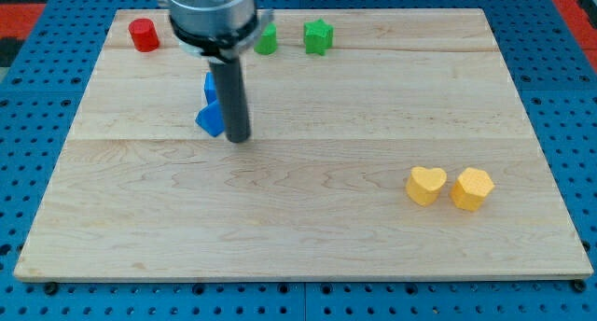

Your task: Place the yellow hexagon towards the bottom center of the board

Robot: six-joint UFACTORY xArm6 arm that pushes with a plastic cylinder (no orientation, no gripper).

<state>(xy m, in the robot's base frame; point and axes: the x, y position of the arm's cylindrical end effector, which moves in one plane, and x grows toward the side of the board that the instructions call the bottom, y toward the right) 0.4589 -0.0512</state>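
Two yellow blocks sit at the lower right of the frame on the wooden table [298, 246]: a yellow heart-shaped block [425, 185] and, just to its right, the yellow hexagon block [472, 188], close together. Our end effector is a bare rod with nothing to spread or pinch; my tip [240, 138] rests upper left of centre, just beside a blue block [211, 118], well apart from the hexagon. We judge the approach not yet begun. Next we must travel round to the hexagon's right side and push it leftward, avoiding the heart. The hexagon looks compact, with no clear long axis or heading.
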